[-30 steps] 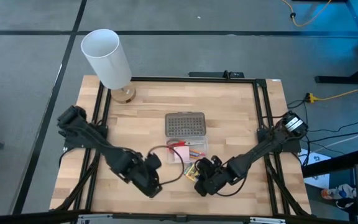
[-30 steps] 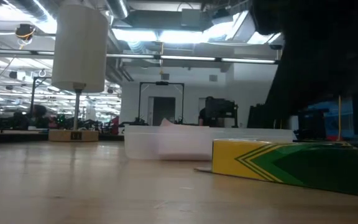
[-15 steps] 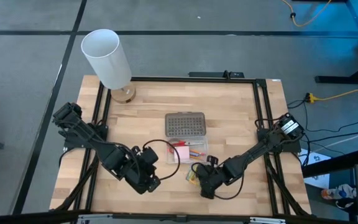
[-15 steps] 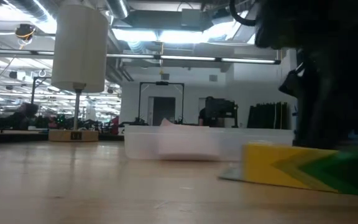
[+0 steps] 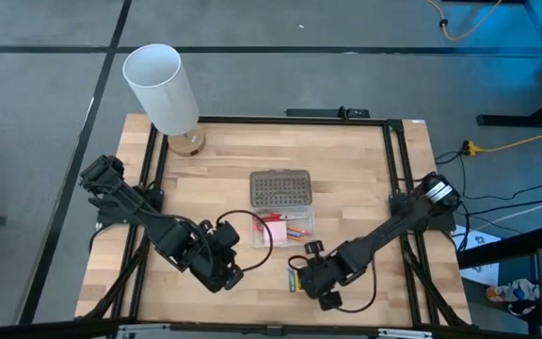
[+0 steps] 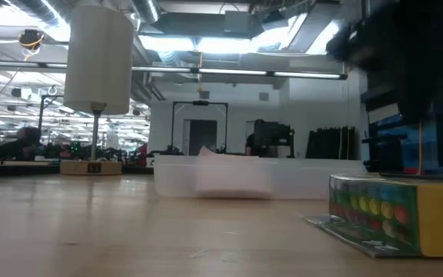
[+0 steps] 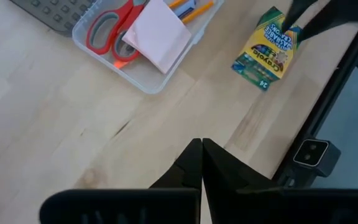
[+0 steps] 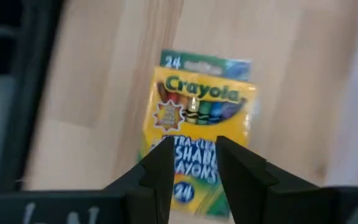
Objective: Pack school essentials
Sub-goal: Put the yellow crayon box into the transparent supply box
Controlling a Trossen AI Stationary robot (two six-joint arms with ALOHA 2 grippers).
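Right pincer (image 8: 191,158) hangs right over the crayon box (image 8: 199,134), fingers parted a little, holding nothing. The box lies flat on the bench (image 5: 365,188) near the front edge, just short of the case (image 7: 143,73), its long axis running straight out ahead of the fingers, so the gap looks too narrow to straddle it yet. Right arm is clearly the nearer. Left pincer (image 7: 202,163), fingers pressed together and empty, waits farther along the front edge.

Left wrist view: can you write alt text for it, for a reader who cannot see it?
The left gripper, fingers shut, hovers over bare wooden table. Beyond it a clear case holds red-handled scissors, a pink sticky-note pad and orange pencils; a crayon box lies outside it.
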